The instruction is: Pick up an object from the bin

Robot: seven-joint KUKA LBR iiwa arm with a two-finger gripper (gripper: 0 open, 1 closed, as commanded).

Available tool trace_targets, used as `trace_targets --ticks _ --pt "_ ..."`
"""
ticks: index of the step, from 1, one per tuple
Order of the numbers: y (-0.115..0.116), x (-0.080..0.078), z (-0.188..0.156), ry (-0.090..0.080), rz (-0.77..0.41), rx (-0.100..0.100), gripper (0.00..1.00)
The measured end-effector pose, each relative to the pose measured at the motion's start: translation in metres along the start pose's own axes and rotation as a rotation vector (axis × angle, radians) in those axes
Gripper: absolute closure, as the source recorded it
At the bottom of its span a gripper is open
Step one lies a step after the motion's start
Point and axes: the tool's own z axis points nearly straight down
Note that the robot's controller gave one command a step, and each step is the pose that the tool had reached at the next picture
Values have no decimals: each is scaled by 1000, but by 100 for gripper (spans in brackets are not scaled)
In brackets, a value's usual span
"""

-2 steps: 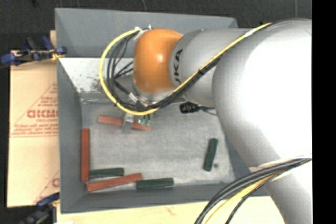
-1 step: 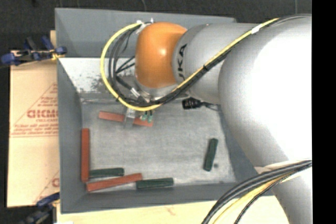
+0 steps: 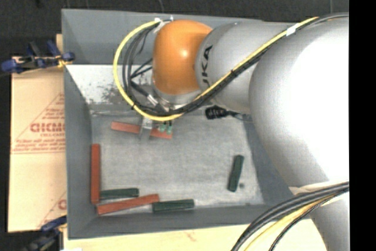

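The fingers (image 3: 145, 129) are down at the bin's floor, at an orange-red stick (image 3: 124, 126) that lies flat and almost level across the upper left of the floor, near the back wall. One grey finger crosses in front of this stick. Whether they are spread, pressed together or pinching the stick I cannot tell, because the wrist covers most of them from above.

The silver arm (image 3: 282, 103) comes in from the right and hides the bin's upper right part. Its orange cover (image 3: 176, 59) sits directly above the fingers, with a yellow cable (image 3: 120, 64) looped round it.

The grey metal bin (image 3: 76, 126) has a bare middle floor, and the remaining sticks lie along its edges. A long orange-red stick (image 3: 127, 204) lies slightly tilted by the front wall. Another orange-red stick (image 3: 94, 173) runs along the left wall, its lower end near the long one's left end. A dark green stick (image 3: 173, 205) lies just beside the long one's right end, and a second green stick (image 3: 119, 192) lies just above the long one. A third green stick (image 3: 235, 173) lies well apart on the right, pointing nearly up the view.
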Motion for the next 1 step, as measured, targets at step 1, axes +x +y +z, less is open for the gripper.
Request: trace_targets --ticks 1 --pt "0 0 -12 1 0 0 100"
